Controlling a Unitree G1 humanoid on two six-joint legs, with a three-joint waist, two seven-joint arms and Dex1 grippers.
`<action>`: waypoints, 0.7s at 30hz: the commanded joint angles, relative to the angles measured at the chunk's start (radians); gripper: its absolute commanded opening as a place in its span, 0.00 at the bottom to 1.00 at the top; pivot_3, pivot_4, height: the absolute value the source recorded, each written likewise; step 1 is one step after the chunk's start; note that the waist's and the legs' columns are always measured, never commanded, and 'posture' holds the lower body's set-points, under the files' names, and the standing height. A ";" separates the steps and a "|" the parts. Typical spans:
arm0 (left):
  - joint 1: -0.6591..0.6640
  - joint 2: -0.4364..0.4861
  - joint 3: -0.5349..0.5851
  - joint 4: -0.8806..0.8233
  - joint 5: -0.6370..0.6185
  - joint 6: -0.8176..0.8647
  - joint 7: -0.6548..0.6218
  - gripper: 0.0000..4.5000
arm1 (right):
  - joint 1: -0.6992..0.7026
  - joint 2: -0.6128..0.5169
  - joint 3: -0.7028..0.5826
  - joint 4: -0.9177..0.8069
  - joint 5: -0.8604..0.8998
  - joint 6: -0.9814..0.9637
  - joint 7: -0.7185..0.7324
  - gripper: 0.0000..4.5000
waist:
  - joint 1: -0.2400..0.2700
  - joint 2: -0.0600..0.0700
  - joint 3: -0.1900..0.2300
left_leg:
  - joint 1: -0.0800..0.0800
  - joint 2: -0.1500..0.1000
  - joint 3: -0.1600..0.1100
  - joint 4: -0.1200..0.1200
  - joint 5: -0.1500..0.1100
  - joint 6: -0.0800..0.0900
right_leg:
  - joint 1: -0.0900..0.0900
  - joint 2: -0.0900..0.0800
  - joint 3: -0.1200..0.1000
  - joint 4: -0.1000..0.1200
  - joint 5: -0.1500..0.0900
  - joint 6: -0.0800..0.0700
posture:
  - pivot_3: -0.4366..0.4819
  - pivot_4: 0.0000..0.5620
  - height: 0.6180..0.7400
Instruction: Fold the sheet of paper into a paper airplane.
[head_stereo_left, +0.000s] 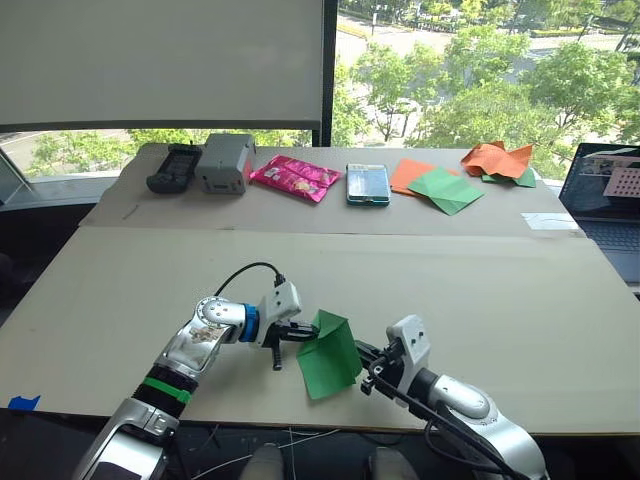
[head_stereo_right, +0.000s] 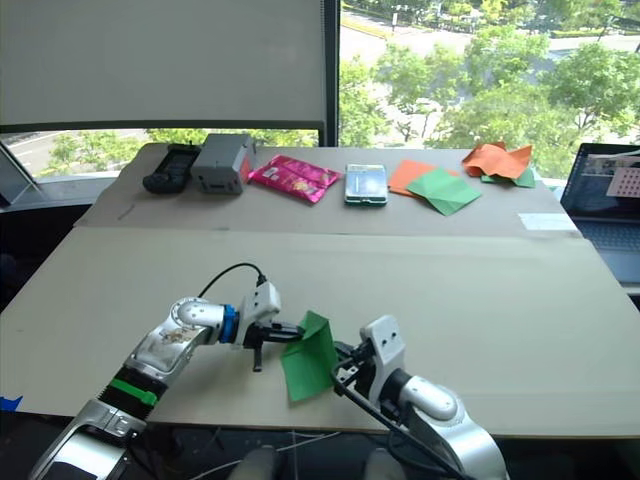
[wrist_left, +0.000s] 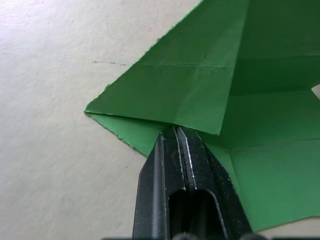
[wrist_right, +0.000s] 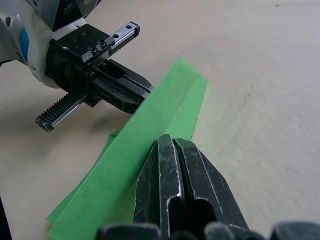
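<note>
The thin bright green sheet of paper (head_stereo_left: 328, 355), partly folded and creased, stands tilted up off the pale cardboard-covered surface (head_stereo_left: 480, 300) near its front edge, held between both arms. The left tool (head_stereo_left: 300, 335) has its black fingers pressed together on the sheet's left edge. The right tool (head_stereo_left: 362, 352) pinches the opposite edge, fingers likewise pressed together, facing the left one across the paper.

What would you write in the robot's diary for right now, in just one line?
step: folding mid-way | left gripper: shut on sheet of paper | right gripper: shut on opposite edge | paper: part-folded, lifted off table
</note>
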 joint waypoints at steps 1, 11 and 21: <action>0.020 0.039 0.018 -0.021 0.017 0.035 0.008 0.01 | -0.017 -0.004 0.012 -0.009 0.007 -0.022 0.016 0.00 | -0.001 0.000 0.000 | 0.000 0.000 0.000 0.000 0.000 0.000 | 0.000 0.000 0.000 0.000 0.000 0.000 | 0.48 0.27 0.84; 0.021 0.034 0.028 -0.140 -0.029 0.107 0.000 0.01 | -0.036 -0.003 0.022 0.018 -0.001 -0.026 0.014 0.00 | 0.003 -0.001 0.002 | -0.001 0.000 0.000 -0.001 0.000 0.000 | 0.000 0.000 0.000 0.000 0.000 0.000 | 0.48 0.27 0.84; 0.013 -0.022 -0.012 -0.085 0.006 0.087 0.007 0.01 | -0.050 -0.005 0.035 0.018 0.000 -0.018 0.013 0.00 | 0.002 -0.002 0.002 | -0.001 0.000 0.000 -0.001 0.000 0.000 | 0.000 0.001 0.000 0.001 0.000 0.001 | 0.48 0.27 0.84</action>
